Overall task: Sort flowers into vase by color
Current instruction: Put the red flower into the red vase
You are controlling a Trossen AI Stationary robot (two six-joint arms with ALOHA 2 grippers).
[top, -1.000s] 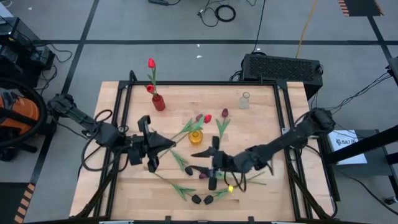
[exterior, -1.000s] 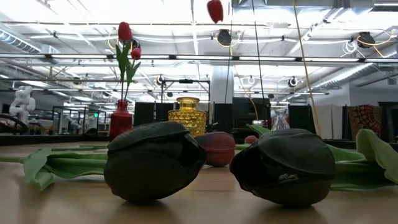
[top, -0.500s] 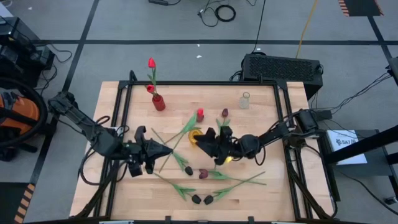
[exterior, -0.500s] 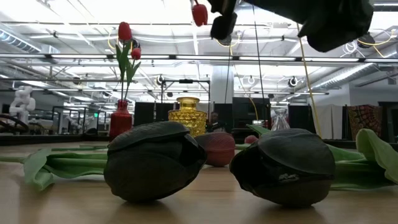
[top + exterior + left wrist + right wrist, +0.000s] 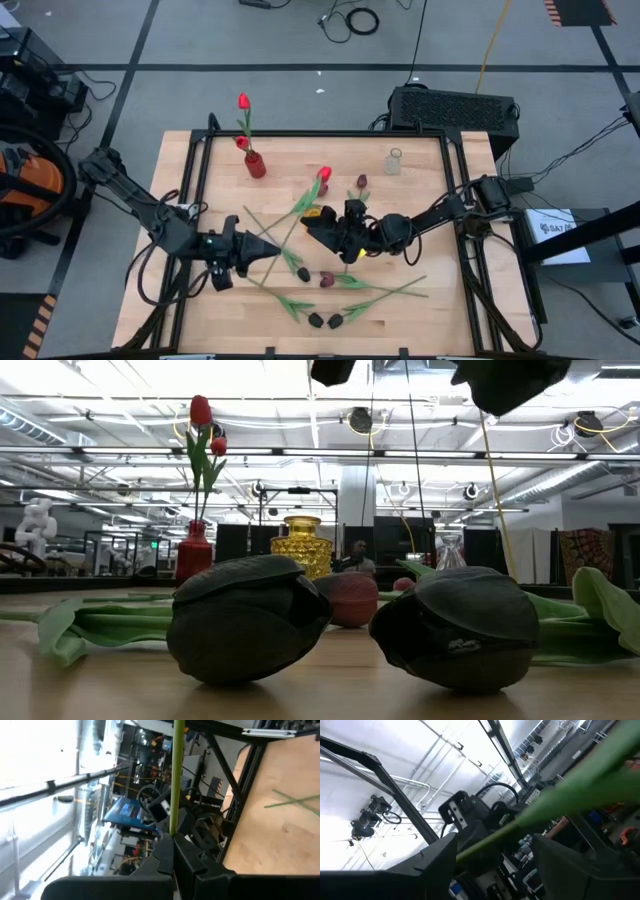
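A red flower (image 5: pixel 324 175) is up in the air over the table's middle, its long green stem (image 5: pixel 296 212) slanting down to my left gripper (image 5: pixel 272 249), which is shut on it. My right gripper (image 5: pixel 318 222) stands open beside the yellow vase (image 5: pixel 322 212). The stem (image 5: pixel 560 790) runs between its fingers. A red vase (image 5: pixel 255 165) at the far left holds two red flowers (image 5: pixel 243 101). Maroon (image 5: pixel 361 182) and black (image 5: pixel 315 320) flowers lie flat on the table. My left gripper pinches the red flower's stem near its lower end (image 5: pixel 173 827) between its two shut fingers (image 5: pixel 192 862). The fingers come in level from the table's left. The flower is lifted clear, slanting up toward the far right. Whether my right gripper touches the stem I cannot tell.
A small clear vase (image 5: pixel 393 161) stands at the far right. Several stems and leaves (image 5: pixel 385 292) lie crossed on the near half of the table. Two black heads (image 5: pixel 245 615) and a maroon one (image 5: pixel 350 598) lie close to the near edge.
My right gripper has gone from the near middle of the table toward the far edge, tipping upward, up to the held stem by the yellow vase. My left gripper has rolled, and the red flower's head has swung a little toward the far edge.
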